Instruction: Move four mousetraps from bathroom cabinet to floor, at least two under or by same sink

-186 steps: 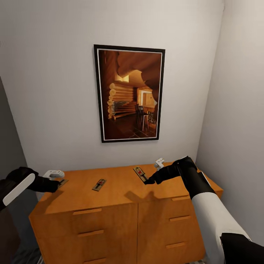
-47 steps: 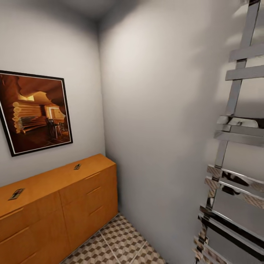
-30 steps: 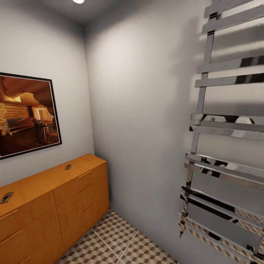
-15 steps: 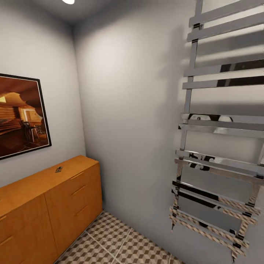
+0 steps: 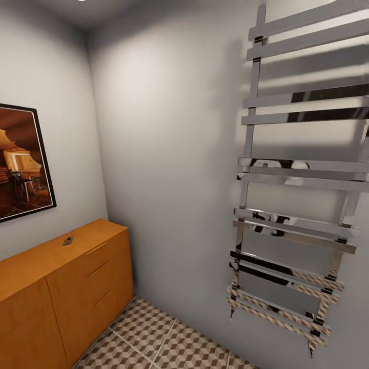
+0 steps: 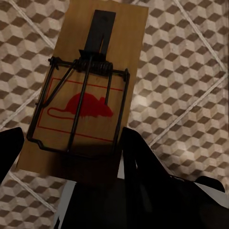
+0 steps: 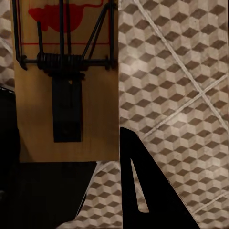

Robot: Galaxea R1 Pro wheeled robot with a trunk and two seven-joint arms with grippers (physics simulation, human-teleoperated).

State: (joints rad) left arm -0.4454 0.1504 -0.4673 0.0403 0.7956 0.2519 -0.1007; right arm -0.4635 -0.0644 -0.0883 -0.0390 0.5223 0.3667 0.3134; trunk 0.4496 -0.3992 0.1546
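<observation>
The robot is mid-turn in a narrow corner of the bathroom, each arm carrying a mousetrap. In the left wrist view, the left gripper [image 6: 67, 148] has its dark jaws closed on the near end of a mousetrap [image 6: 88, 86], the wooden board with the red mouse print and spring bar hanging flat over the cube-patterned floor tiles [image 6: 186, 71]. In the right wrist view the right gripper [image 7: 71, 157] likewise pinches the end of a second mousetrap [image 7: 67, 86] above the same tiles [image 7: 176, 71]. From the head view, one more small mousetrap [image 5: 67, 240] lies on the far end of the orange-brown cabinet [image 5: 77, 287] at the left; the fourth I can't find from here, and no sink is in sight. The job in hand, as I judge it, is carrying these two to the sink, so the base should turn on until the white vanity comes into view, with both boards held level and both grips firm, since each is held by one end only. Room is tight: the cabinet's corner juts at the left, the grey wall [image 5: 169, 154] closes the far side, and the chrome towel rail [image 5: 292, 205] stands proud of the wall on the right, where an elbow could clip its bars. The open floor [image 5: 169, 343] runs between cabinet and rail, so arms are better tucked in.
</observation>
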